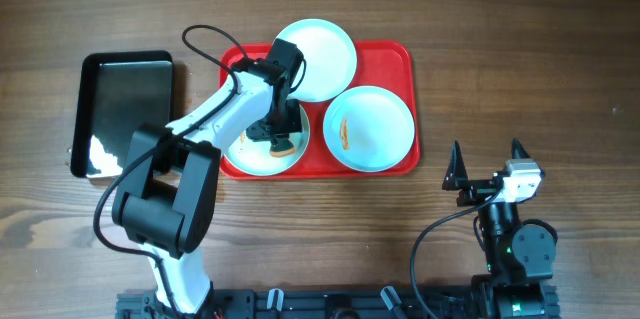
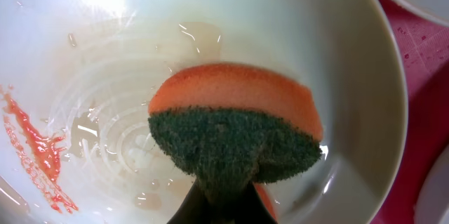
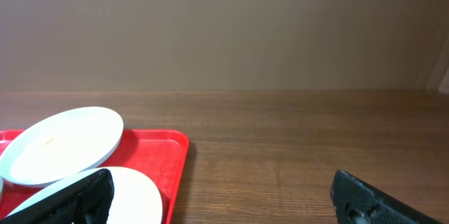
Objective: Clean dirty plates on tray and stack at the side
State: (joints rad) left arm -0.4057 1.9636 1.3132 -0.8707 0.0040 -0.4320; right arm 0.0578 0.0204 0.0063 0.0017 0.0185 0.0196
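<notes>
A sponge (image 2: pixel 235 122) is clamped in the left claw (image 2: pixel 223 204) and held low inside the near-left plate (image 2: pixel 365 76) on the tray (image 1: pixel 385 54). An orange smear (image 2: pixel 38 154) is seen on the plate's wall, leftward of the sponge in the wrist view. The right claw (image 1: pixel 487 164) is held wide apart, well off the tray.

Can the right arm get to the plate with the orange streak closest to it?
Probably yes. The right gripper sits open near the red tray, and nothing lies between it and the streaked plate. The left gripper, holding the sponge, is over the left plate.
</notes>
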